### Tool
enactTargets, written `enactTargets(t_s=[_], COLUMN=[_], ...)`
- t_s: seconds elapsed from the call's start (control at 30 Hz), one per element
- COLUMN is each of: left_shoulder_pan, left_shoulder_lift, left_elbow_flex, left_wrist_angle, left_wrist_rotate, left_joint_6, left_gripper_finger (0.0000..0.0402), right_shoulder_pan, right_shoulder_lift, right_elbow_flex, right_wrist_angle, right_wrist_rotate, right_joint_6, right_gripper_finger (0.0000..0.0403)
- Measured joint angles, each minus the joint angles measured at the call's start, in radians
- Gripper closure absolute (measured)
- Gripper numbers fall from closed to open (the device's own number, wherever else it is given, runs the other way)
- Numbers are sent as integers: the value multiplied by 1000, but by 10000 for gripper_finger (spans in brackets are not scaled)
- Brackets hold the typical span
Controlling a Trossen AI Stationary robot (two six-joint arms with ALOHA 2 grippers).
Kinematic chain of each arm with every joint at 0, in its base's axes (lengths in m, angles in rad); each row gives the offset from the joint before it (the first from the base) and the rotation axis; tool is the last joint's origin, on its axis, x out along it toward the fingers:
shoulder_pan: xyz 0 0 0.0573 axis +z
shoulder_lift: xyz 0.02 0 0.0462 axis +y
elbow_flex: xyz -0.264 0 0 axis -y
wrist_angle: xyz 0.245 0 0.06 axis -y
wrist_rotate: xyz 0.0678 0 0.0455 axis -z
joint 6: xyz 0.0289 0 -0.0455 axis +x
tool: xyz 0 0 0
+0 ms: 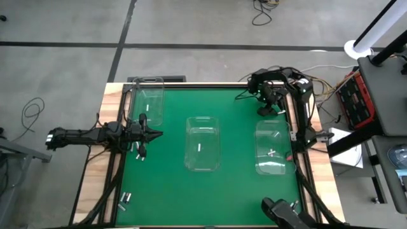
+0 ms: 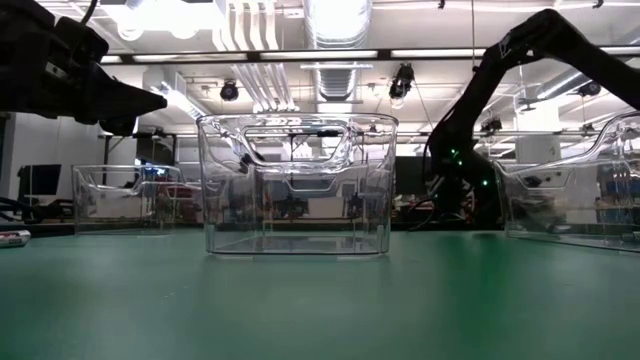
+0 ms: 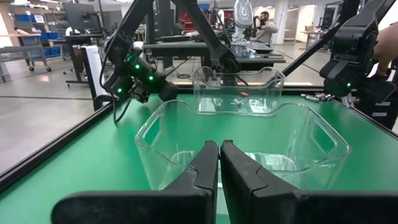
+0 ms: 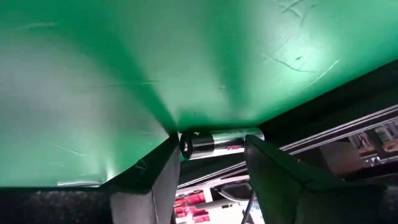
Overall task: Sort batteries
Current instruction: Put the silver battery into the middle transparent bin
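The battery (image 4: 221, 142) you want lies on its side on the green table (image 4: 124, 62), right at the edge, beside the dark rail (image 4: 348, 93). It is a small round stick. One end is dark with a little plus sign on it. The rest looks shiny and pale, with a bit of red.

Your right hand (image 4: 211, 155) is open, with one finger on each side of the battery and nothing held yet. In the high view this hand is at the upper right of the frame. Close slowly and pinch the middle of the battery, because it can roll. Keep the fingers low so it does not slip toward the rail. Then lift straight up.

Below it in the high view stands a clear bin (image 1: 275, 166) with a few batteries inside. Whether this one goes there, I cannot tell.

Your left hand (image 1: 152, 133) waits at the left, closed and empty, with more loose batteries (image 1: 124, 200) at the lower left.
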Motion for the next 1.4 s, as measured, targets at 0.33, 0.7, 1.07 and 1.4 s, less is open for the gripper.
enactTargets(t_s=[0.33,0.7,1.07,1.4], left_shoulder_pan=[0,0,0,0], left_shoulder_lift=[0,0,0,0], left_elbow_flex=[0,0,0,0], left_wrist_angle=[0,0,0,0], left_wrist_rotate=[0,0,0,0], left_joint_6=[0,0,0,0], left_gripper_finger=[402,402,402,402], right_shoulder_pan=[-5,-10,-7,-129], right_shoulder_lift=[-29,-123,-171,-203], right_elbow_flex=[28,57,86,101], right_wrist_angle=[36,92,234,432], right_wrist_rotate=[94,95,184,0], right_joint_6=[43,-22,-75,386], right_gripper_finger=[232,232,232,232])
